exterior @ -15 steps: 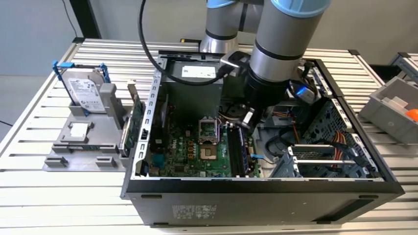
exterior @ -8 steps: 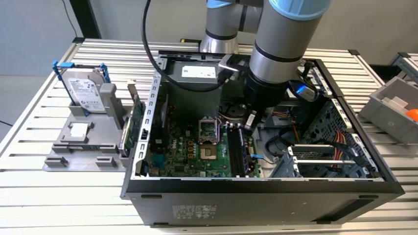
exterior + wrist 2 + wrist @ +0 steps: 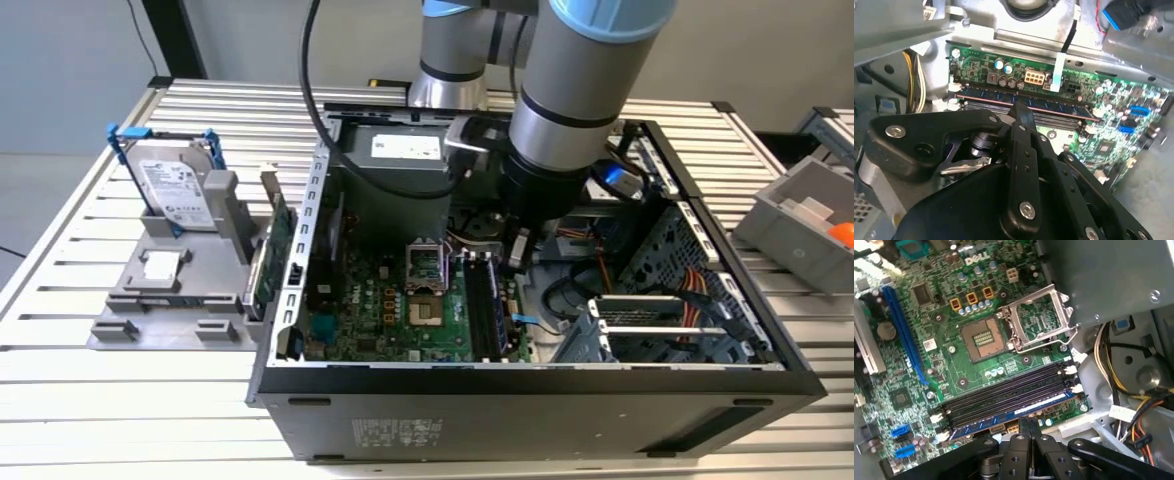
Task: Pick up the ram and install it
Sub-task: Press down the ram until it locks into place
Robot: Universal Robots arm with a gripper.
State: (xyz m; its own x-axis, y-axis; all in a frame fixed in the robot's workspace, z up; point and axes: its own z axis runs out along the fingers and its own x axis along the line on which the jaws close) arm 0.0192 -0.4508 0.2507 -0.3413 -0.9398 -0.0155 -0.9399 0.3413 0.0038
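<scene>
Inside the open computer case (image 3: 534,400), on the slatted bench (image 3: 80,400) – items as I log them from the remote station:

- ram (image 3: 1041,404): slim dark stick with a pale sticker, lying along the memory slot closest to the board's edge; it looks seated, though I cannot tell whether the end latches have closed. I judge it light, stiff and fragile: hold it by the long edges, push on the top edge, keep off chips and contacts
- claw (image 3: 1029,426): clenched, fingertips pressed together with nothing between them, poised at the ram's upper edge near mid-length; contact I cannot confirm
- motherboard (image 3: 929,365): green, with the empty black slots just beside the ram
- processor socket (image 3: 984,337): bare, its metal frame (image 3: 1041,320) swung open – near the slots, worth avoiding
- cable bundle (image 3: 1134,390): yellow, black and orange, crowding the slots' end by the case wall
- green card (image 3: 274,255): on edge, outside the case
- hard drive (image 3: 174,185): in a blue frame, well apart
</scene>
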